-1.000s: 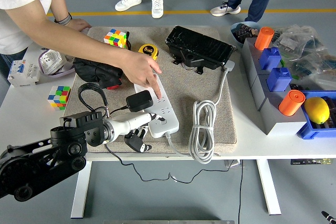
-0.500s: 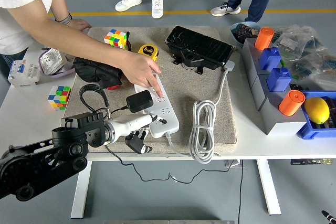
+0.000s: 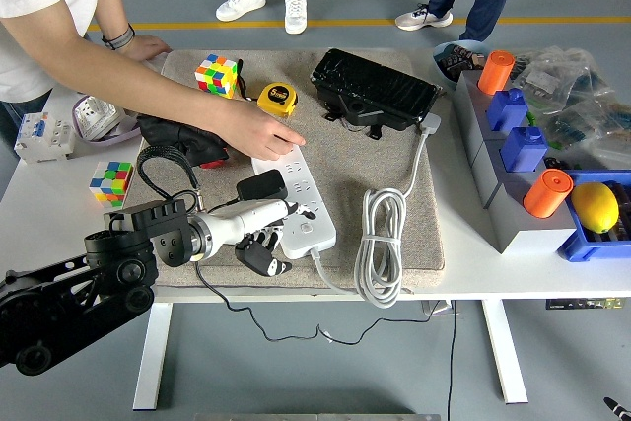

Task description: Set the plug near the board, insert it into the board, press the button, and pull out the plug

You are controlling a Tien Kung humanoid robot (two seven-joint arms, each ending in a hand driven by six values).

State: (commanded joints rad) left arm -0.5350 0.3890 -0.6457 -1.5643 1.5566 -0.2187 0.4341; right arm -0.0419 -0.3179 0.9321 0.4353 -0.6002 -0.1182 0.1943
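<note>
A white power strip (image 3: pixel 308 206) lies on the beige mat (image 3: pixel 414 214), running from near the mat's front edge toward the far left. A black plug adapter (image 3: pixel 261 186) sits on the strip's left side, its black cord looping off to the left. My left hand (image 3: pixel 264 240) is at the strip's near end, just under the adapter. One pale finger (image 3: pixel 279 208) stretches over the strip and the dark fingers curl below, with nothing in them. A person's hand (image 3: pixel 258 130) rests on the strip's far end. My right arm is out of sight.
The strip's coiled white cable (image 3: pixel 379 245) lies to its right. A black box (image 3: pixel 375 91), a yellow tape measure (image 3: pixel 278 98) and a Rubik's cube (image 3: pixel 217 73) stand at the back, with another cube (image 3: pixel 110 180) at left. Orange cylinders (image 3: pixel 547 192) stand on grey boxes and a lemon (image 3: pixel 595 206) lies in a blue bin at right.
My left hand is still at the strip's near end. The person's hand has drawn back from the middle of the strip to its far end.
</note>
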